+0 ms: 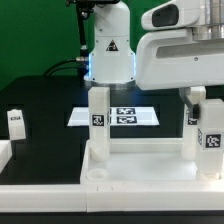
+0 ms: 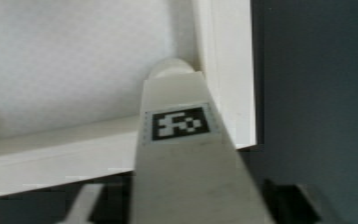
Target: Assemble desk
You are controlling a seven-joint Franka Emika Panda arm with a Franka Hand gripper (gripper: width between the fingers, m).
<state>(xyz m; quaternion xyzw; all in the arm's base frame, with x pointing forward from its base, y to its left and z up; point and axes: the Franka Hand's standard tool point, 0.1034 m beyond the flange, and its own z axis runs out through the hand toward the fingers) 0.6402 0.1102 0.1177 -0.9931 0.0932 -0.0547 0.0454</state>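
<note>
The white desk tabletop [image 1: 140, 158] lies near the front of the table with its rim up. One white leg [image 1: 97, 118] stands in its corner on the exterior view's left. A second tagged leg [image 1: 207, 128] stands at the corner on the exterior view's right, and my gripper [image 1: 199, 106] reaches down over it. In the wrist view this leg [image 2: 181, 120] runs up between my dark fingers [image 2: 114, 203], which press against both of its sides. Its far end sits at the tabletop's rimmed corner [image 2: 208, 60]. The gripper [image 2: 194, 206] is shut on the leg.
A loose tagged leg [image 1: 15, 122] lies on the dark table at the exterior view's left. The marker board [image 1: 113, 115] lies behind the tabletop, in front of the arm's base [image 1: 108, 55]. White border rails [image 1: 40, 190] run along the front.
</note>
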